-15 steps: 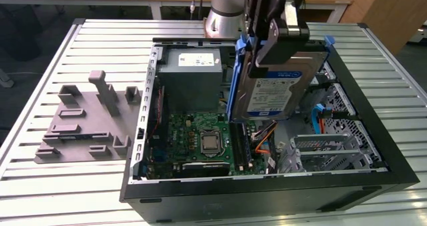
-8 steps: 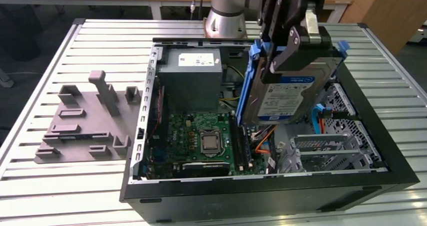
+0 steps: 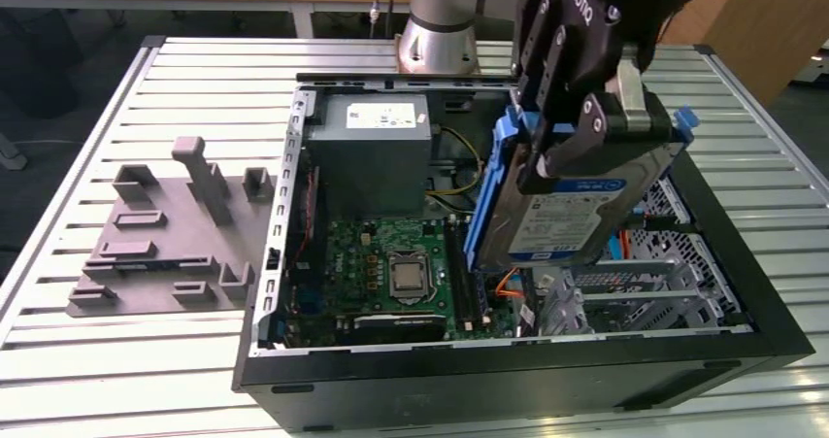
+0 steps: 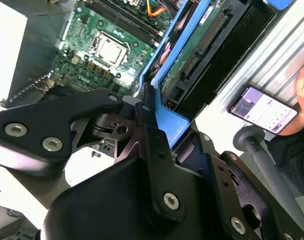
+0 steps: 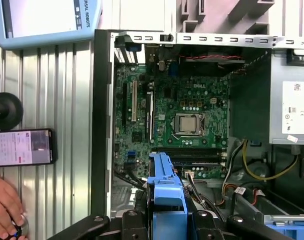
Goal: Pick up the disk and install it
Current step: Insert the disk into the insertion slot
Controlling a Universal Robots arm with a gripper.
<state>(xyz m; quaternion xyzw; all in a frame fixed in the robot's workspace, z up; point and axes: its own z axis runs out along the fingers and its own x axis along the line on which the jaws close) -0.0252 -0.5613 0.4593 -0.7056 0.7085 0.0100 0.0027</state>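
Fingers gripped the silver, blue-framed rectangular disk above the open black computer case; you had completed pickup, installation remained.

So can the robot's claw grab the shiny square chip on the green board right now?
Probably not: the gripper is shut on the disk, so its jaws are full, though the chip lies uncovered in the case.

printed label on disk, sticker on power supply
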